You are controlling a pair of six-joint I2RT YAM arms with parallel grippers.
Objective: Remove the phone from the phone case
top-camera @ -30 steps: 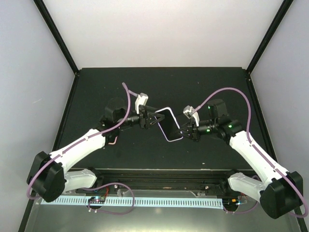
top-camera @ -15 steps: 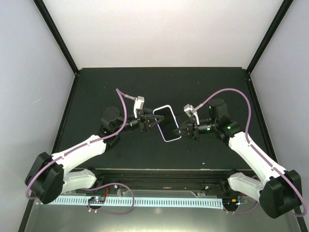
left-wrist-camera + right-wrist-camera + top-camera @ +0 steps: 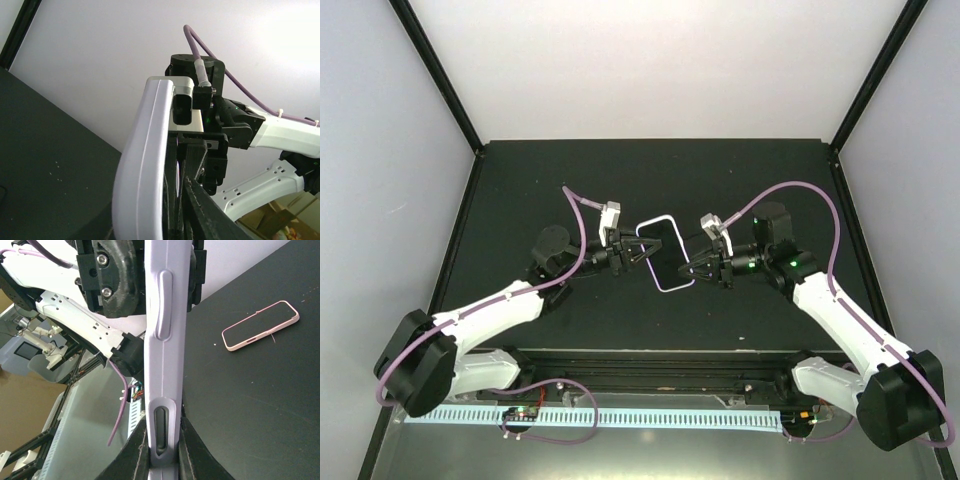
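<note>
Left gripper: its jaws are around the near edge of the case; I cannot tell whether they pinch it. The phone sits in the case, held off the table between the 2 grippers. Right gripper is clamped on the opposite edge. The step in hand looks like securing a 2-sided hold. Next, 1 gripper should anchor the case while the other peels its rim off the phone.

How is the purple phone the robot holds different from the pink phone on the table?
The lavender-cased phone stands on edge in the air, held between the left gripper and right gripper; the pink-cased phone lies flat on the table, untouched. One case is lavender, the other pink. Both show a dark face and sit in their cases.
</note>
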